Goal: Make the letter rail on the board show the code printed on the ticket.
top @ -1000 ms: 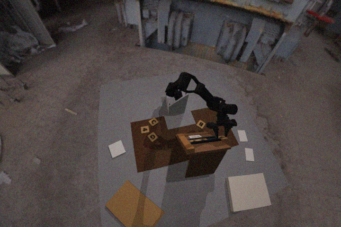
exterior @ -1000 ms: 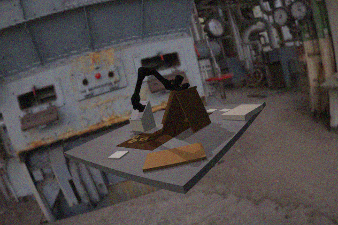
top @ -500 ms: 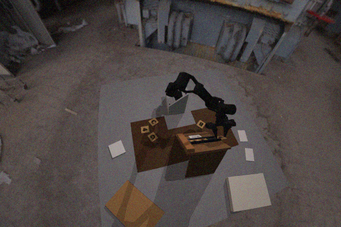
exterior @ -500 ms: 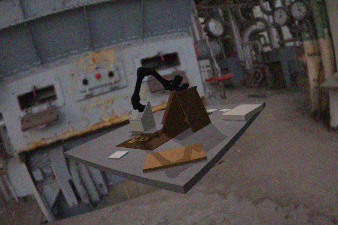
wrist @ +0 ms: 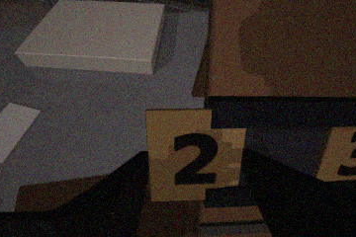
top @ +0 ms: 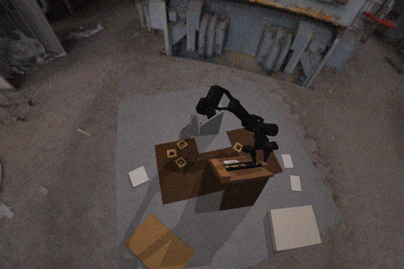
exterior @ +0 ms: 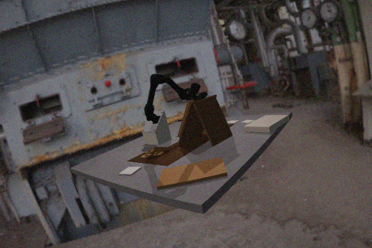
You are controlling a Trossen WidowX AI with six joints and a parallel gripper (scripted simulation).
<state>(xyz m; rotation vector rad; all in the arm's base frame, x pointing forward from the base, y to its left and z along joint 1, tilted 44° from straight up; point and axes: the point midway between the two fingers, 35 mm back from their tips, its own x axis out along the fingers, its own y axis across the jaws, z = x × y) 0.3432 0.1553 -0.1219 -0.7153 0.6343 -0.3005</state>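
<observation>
the tile "2" point(top: 264, 163) point(wrist: 186, 158) is held at the right end of the board point(top: 250, 174) point(exterior: 218, 120) point(wrist: 295, 49), as seen from the top. its one side is covered by the dark edge of the rail point(top: 243, 166) point(wrist: 285, 113), so it is seen to be partly in the rail. by the gripper point(top: 260, 162) point(exterior: 202, 94) point(wrist: 195, 152) this tile is gripped, with the fingers a little more than half open around it. farther along the board's rail, the tile "3" point(wrist: 354, 153) is seen. on the board, above the rail, the ticket point(top: 230, 162) is placed, but its print is too small to be read.

left of the board, three tiles point(top: 171, 153) are laid on the brown mat point(top: 177, 186) point(exterior: 163, 159); one tile point(top: 238, 147) is laid just behind the board. in the top view, the white box point(top: 294, 226) point(exterior: 265, 122) point(wrist: 92, 35) is placed to the lower right of the board, and the orange slab point(top: 159, 242) point(exterior: 192, 172) to its lower left.
</observation>
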